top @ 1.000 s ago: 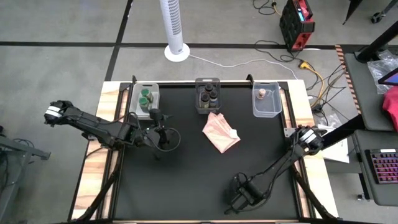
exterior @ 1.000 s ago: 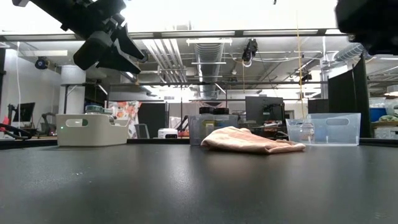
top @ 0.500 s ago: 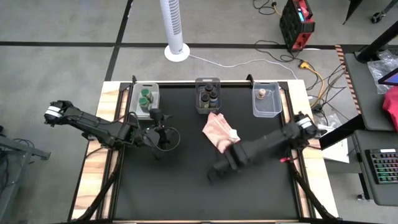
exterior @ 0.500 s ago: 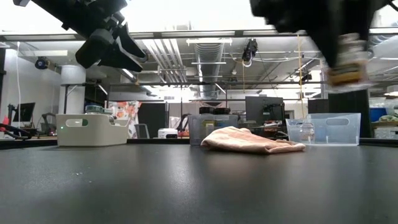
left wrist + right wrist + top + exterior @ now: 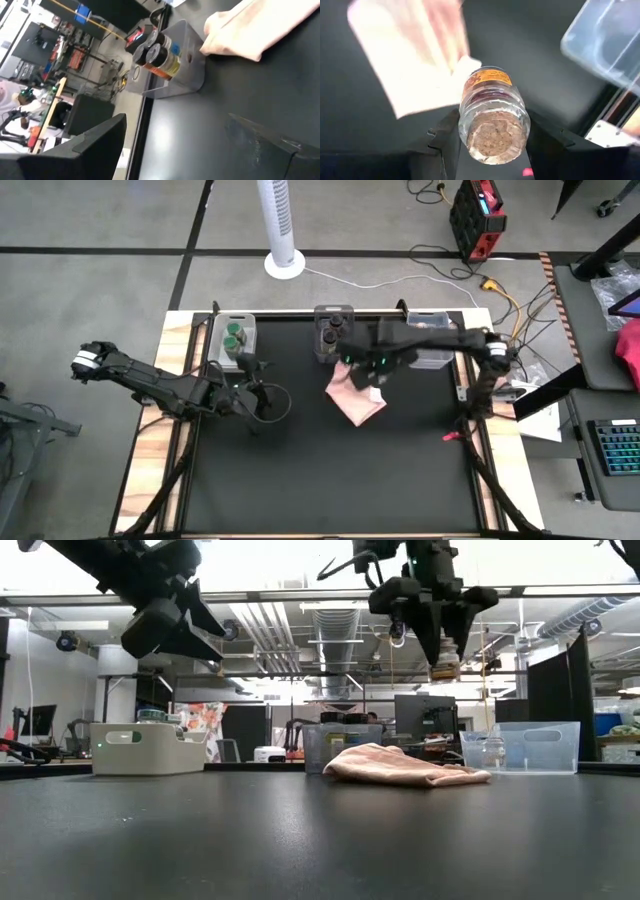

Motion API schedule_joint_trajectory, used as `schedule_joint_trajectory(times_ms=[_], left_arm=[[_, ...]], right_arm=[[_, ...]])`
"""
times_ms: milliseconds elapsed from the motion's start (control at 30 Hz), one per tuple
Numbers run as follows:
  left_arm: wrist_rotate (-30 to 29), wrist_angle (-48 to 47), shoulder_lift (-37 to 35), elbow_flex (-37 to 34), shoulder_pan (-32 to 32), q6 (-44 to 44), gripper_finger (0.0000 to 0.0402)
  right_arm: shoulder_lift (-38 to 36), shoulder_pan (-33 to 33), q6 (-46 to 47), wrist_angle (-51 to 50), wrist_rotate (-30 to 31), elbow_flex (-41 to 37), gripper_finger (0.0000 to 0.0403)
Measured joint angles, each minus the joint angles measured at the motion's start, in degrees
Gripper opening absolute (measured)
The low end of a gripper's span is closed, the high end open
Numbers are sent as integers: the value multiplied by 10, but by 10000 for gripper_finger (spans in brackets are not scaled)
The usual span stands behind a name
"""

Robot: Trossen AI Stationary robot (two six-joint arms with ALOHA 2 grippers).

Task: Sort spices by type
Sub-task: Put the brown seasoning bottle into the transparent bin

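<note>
Cork-lidded spice jar [image 5: 492, 117] clamped between fingers of right gripper [image 5: 441, 652], carried high above pink cloth [image 5: 354, 395], clear bin [image 5: 429, 352] just beyond. Risk: glass slips from grip mid-swing, drops onto cloth. Left gripper [image 5: 185, 628] hangs apart, jaws wide, empty, near green-lid bin [image 5: 234, 332].

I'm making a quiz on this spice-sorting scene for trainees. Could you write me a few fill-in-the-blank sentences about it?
1. The right gripper holds a small jar with a ____ stopper.
2. In the high view that gripper hangs above the ____ cloth.
3. The bin at the back left holds jars with ____ lids.
4. The left gripper, holding nothing, has its fingers ____.

Missing words: cork; pink; green; open
</note>
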Motion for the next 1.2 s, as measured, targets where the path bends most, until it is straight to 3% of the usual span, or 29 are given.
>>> schedule_joint_trajectory(times_ms=[400, 667, 900, 1200], left_arm=[[-2, -8, 0, 0, 0, -23, 320], [-1, -59, 0, 0, 0, -71, 320], [-1, -88, 0, 0, 0, -115, 320], [0, -126, 0, 0, 0, -185, 320]], right_arm=[[-63, -243, -153, 22, 42, -5, 169], [-66, -362, -240, 102, 8, -65, 169], [-68, -419, -275, 112, -6, -119, 169], [-84, -437, -312, 128, -14, -180, 169]])
